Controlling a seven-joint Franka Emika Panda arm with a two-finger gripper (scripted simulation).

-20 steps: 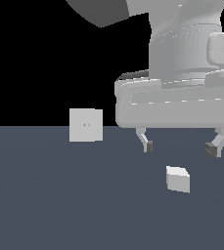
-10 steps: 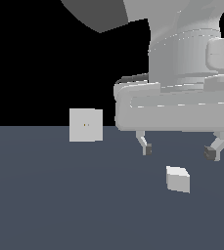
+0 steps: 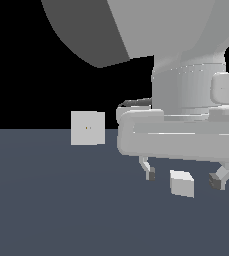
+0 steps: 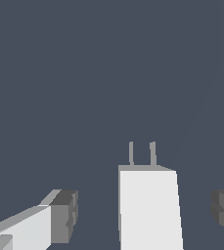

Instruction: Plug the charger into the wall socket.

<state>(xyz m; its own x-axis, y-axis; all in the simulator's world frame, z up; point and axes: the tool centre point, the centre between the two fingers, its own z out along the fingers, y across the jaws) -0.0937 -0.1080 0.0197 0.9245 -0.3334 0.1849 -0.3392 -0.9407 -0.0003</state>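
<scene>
Gripper (image 3: pixel 183 177) with jaws spread wide, holding nothing, poised above the charger (image 3: pixel 182 183). The charger rests on the dark floor (image 3: pixel 61 210), between the two fingertips (image 4: pixel 64 216) without touching either; two thin prongs project from one end. The wall socket (image 3: pixel 88 128) stands upright, well apart from the charger.

Off-white charger (image 3: pixel 182 183); off-white wall socket (image 3: pixel 88 128), seemingly yellowish centre dots.

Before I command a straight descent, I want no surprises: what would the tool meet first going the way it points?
Most likely the charger, which lies between the open tool's fingertips in both views, prongs pointing away. Depth is unclear, so the fingers may pass beside it and meet the floor.
</scene>
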